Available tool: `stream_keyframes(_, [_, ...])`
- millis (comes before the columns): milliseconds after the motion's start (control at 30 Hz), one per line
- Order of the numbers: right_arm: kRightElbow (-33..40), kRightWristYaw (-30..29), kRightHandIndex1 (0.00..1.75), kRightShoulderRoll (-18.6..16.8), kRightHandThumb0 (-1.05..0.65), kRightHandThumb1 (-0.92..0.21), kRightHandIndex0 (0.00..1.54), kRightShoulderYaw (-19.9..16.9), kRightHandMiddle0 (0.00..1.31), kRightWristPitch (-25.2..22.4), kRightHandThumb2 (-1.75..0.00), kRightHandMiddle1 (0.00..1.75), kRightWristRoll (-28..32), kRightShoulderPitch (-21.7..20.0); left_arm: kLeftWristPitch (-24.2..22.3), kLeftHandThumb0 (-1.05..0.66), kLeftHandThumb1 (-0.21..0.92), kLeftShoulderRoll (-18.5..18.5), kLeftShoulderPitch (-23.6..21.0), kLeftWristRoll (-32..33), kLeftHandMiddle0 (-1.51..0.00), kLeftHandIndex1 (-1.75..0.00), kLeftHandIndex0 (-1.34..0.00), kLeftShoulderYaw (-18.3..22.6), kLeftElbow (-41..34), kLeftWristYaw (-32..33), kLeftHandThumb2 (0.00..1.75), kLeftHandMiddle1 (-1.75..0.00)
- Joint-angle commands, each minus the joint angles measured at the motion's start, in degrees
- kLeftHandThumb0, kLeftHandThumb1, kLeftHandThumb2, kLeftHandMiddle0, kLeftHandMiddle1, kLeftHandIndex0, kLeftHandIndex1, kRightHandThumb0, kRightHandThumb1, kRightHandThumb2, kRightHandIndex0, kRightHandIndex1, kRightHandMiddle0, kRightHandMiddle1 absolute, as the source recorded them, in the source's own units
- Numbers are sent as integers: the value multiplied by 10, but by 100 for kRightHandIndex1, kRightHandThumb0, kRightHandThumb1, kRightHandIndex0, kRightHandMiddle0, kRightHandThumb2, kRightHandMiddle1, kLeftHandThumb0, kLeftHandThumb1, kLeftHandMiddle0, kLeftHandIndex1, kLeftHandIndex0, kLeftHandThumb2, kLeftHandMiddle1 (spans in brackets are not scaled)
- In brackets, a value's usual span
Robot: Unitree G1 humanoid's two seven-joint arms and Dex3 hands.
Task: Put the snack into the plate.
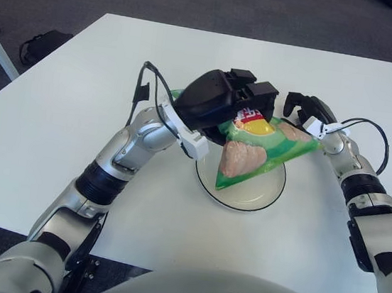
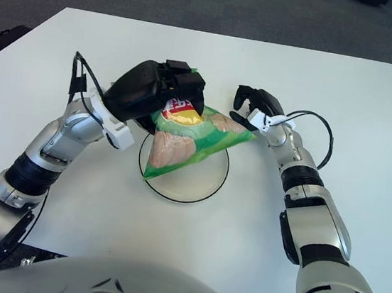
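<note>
1. Over the middle of the white table [image 1: 57, 108] we see the left hand [image 1: 226, 104], which is black and reaches in from the left side.
2. Its fingers [image 1: 259, 97] are closed on the top edge of the snack bag [image 1: 253, 150], so the hand pinches the bag.
3. The snack bag is green, with a red and yellow mark near the top and pictures of pale chips lower down.
4. The bag hangs tilted over the plate [image 1: 270, 191]; its lower corner is inside the rim of the plate, but we cannot tell if it touches the plate.
5. The plate is white, round, with a thin dark rim, and it stands on the table in front of the robot.
6. The right hand [image 1: 304, 108] shows just beside the right corner of the bag, at the far right of the plate.
7. Its dark fingers are curled loosely and hold nothing.
8. A thin cable [image 1: 376, 133] runs in a loop from the right wrist over the table.
</note>
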State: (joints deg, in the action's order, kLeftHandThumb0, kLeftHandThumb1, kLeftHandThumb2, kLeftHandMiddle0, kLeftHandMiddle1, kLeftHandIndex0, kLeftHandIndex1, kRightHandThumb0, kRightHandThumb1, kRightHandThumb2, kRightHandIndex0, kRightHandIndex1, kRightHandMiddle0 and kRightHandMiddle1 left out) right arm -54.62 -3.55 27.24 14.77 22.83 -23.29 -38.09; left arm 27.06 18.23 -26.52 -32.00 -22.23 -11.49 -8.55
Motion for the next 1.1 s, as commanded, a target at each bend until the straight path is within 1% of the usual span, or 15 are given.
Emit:
stream_keyframes(0, [-28, 31, 175, -16, -47, -37, 116, 14, 57, -23, -125, 174, -5, 48, 9, 0, -7, 13, -7, -12, -92, -175, -68, -5, 6, -21, 174, -169])
stream_keyframes(167, [-27, 21, 175, -9, -47, -37, 116, 28, 57, -11, -125, 175, -25, 46, 18, 0, -5, 32, -1, -21, -91, -175, -66, -13, 4, -58, 171, -167])
stream_keyframes(233, [-34, 23, 175, -11, -47, -37, 115, 30, 57, -13, -125, 175, -27, 45, 14, 0, -4, 53, 4, -22, -90, -175, -65, -24, -4, -100, 169, -166])
stream_keyframes(267, [-36, 25, 175, -12, -47, -36, 114, 31, 58, -14, -125, 175, -27, 45, 11, 0, 9, 60, 3, -20, -75, -168, -64, -27, -8, -120, 154, -169])
stream_keyframes(300, [-37, 27, 175, -13, -47, -36, 113, 32, 58, -15, -126, 175, -27, 44, 4, 0, 14, 68, 1, -11, -70, -166, -63, -32, -11, -144, 148, -170])
stream_keyframes(367, [-36, 32, 175, -13, -47, -36, 112, 33, 58, -17, -126, 175, -25, 45, -11, 0, 38, 77, -8, 6, -48, -155, -56, -39, -17, -192, 117, -173])
stream_keyframes(433, [-33, 34, 175, -13, -47, -35, 111, 33, 59, -20, -127, 175, -24, 46, -24, -2, 32, 89, -28, 21, -24, -151, -29, -47, -18, -245, 125, -155])
stream_keyframes(467, [-32, 34, 175, -13, -48, -34, 111, 33, 59, -21, -128, 175, -24, 46, -27, -13, 30, 94, -38, 27, -16, -136, -19, -49, -17, -265, 122, -131])
stream_keyframes(500, [-33, 35, 175, -14, -48, -34, 111, 32, 60, -22, -129, 175, -22, 47, -20, -17, 29, 100, -48, 29, -12, -130, -15, -52, -14, -280, 121, -122])
stream_keyframes(533, [-34, 36, 175, -14, -48, -33, 111, 32, 60, -22, -129, 175, -21, 47, -14, -26, 31, 103, -53, 31, -8, -112, -10, -54, -13, -291, 115, -98])
stream_keyframes(667, [-66, 38, 175, -16, -48, -33, 111, 32, 60, -17, -130, 175, -21, 33, 17, -44, 35, 114, -80, 59, -2, -67, -2, -64, 7, -331, 102, -40])
stream_keyframes(700, [-71, 37, 175, -16, -48, -33, 111, 32, 61, -15, -130, 175, -22, 30, 21, -46, 35, 115, -84, 68, -1, -62, -2, -66, 11, -341, 100, -34])
stream_keyframes(733, [-76, 36, 175, -17, -48, -32, 110, 32, 61, -13, -130, 175, -22, 29, 24, -50, 36, 116, -87, 75, -1, -49, -1, -67, 15, -347, 97, -22])
stream_keyframes(867, [-84, 34, 175, -18, -48, -32, 108, 35, 61, -5, -131, 175, -23, 25, 48, -64, 41, 118, -106, 99, 0, -22, 0, -74, 45, -372, 87, -4])
stream_keyframes(1067, [-93, 28, 175, -17, -48, -32, 106, 42, 61, -4, -131, 175, -31, 20, 62, -79, 49, 120, -120, 108, 0, -7, 0, -77, 66, -399, 70, 0])
